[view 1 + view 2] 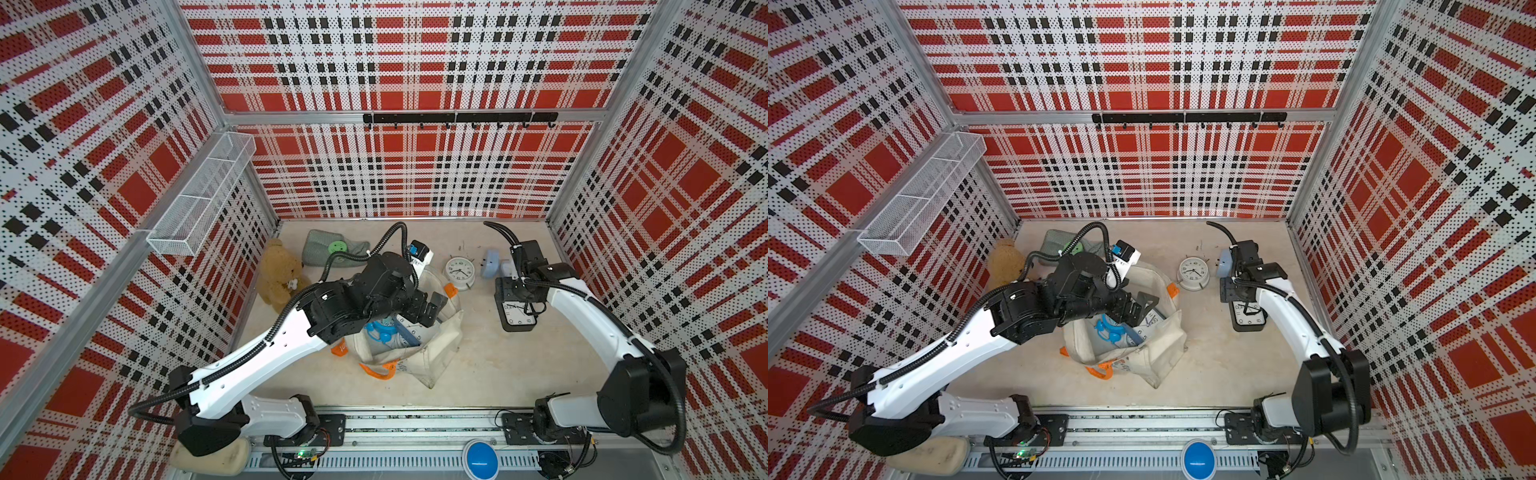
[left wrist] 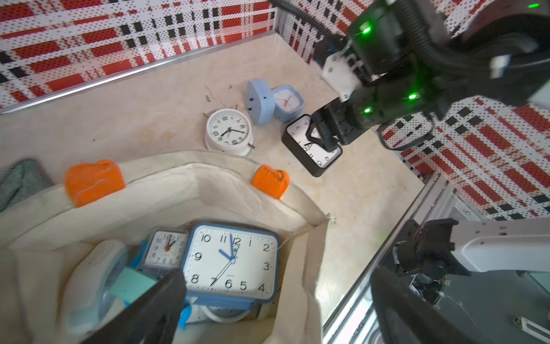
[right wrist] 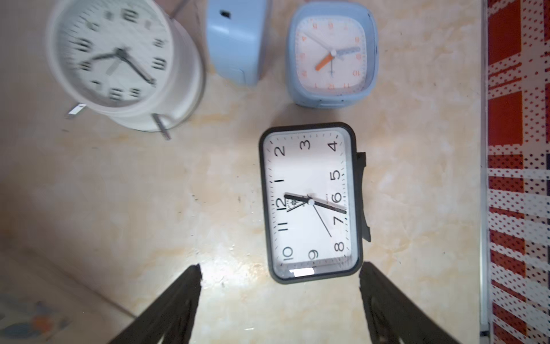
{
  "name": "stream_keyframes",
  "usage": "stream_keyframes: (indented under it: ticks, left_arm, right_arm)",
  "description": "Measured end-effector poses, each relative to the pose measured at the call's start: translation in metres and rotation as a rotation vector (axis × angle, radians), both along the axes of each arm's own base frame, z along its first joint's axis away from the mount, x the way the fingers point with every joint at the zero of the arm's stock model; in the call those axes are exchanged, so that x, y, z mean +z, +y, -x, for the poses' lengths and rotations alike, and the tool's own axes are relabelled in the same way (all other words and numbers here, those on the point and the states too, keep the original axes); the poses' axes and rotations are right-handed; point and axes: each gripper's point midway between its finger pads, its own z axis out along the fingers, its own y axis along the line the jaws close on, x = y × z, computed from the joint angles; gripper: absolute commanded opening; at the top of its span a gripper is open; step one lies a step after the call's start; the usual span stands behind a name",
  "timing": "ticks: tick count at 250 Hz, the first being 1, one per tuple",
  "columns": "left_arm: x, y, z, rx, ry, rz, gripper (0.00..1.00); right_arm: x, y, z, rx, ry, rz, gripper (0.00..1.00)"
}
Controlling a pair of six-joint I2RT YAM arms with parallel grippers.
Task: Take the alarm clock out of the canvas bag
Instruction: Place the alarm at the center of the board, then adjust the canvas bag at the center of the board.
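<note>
While the left gripper (image 1: 430, 309) hangs over the open mouth of the canvas bag (image 1: 436, 357), fingers spread wide and holding nothing, the right gripper (image 3: 279, 268) is poised above a black alarm clock (image 3: 311, 202). That clock lies face up on the table (image 1: 498, 374), outside the bag. The right fingers are also apart, wider than the clock's short side, and grip nothing. In the right wrist view the clock's near end sits between the two tips.

In both top views the cream bag with orange handles slumps open near the middle of the table. Inside it, the left wrist view shows a large blue-framed alarm clock (image 2: 232, 262) face up, with a small square alarm clock (image 2: 168, 247) just beside it. A bright blue alarm clock (image 1: 380, 330) shows in a top view, partly hidden by the left arm.

Taking the bag as the dial's centre, the black alarm clock lies at 3 o'clock, well apart. A white round alarm clock (image 1: 459, 272) rests at 1 o'clock, near the rim. At 2 o'clock a pale blue alarm clock on its edge (image 2: 260, 101) stands against a face-up pale blue alarm clock (image 2: 288, 102). A brown teddy bear (image 1: 278, 274) sits at 10 o'clock, and a grey-green cloth (image 1: 328, 249) at 11 o'clock.
</note>
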Motion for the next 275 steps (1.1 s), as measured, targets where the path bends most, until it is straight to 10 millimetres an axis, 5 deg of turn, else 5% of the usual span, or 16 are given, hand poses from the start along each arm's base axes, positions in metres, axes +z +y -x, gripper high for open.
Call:
stream_keyframes:
  ticks: [24, 61, 82, 107, 140, 191, 230, 275]
  left_arm:
    - [0.007, 0.018, -0.001, 0.055, 0.006, -0.007, 0.99]
    - [0.006, 0.057, -0.001, 0.177, 0.074, 0.017, 0.99]
    - [-0.010, 0.088, 0.000, 0.290, 0.159, 0.034, 0.99]
    - [-0.045, 0.126, 0.010, 0.425, 0.281, 0.019, 0.99]
    - [-0.076, 0.166, 0.027, 0.561, 0.394, -0.008, 0.99]
    - [-0.090, 0.208, 0.038, 0.723, 0.449, 0.026, 1.00]
    - [-0.115, 0.212, 0.045, 0.756, 0.525, 0.033, 0.99]
    - [-0.133, 0.202, 0.045, 0.735, 0.580, 0.053, 0.99]
  right_arm:
    - [0.046, 0.020, 0.001, 0.052, -0.112, -0.125, 0.84]
    - [0.148, 0.066, 0.012, 0.202, -0.338, -0.277, 0.81]
    - [0.196, 0.107, 0.030, 0.332, -0.421, -0.344, 0.78]
    - [0.217, 0.156, 0.053, 0.467, -0.422, -0.390, 0.76]
    - [0.204, 0.214, 0.068, 0.572, -0.335, -0.361, 0.71]
    - [0.119, 0.285, 0.070, 0.637, -0.119, -0.175, 0.60]
    - [0.066, 0.304, 0.091, 0.650, 0.025, -0.111, 0.59]
    - [0.012, 0.294, 0.142, 0.622, 0.194, -0.106, 0.59]
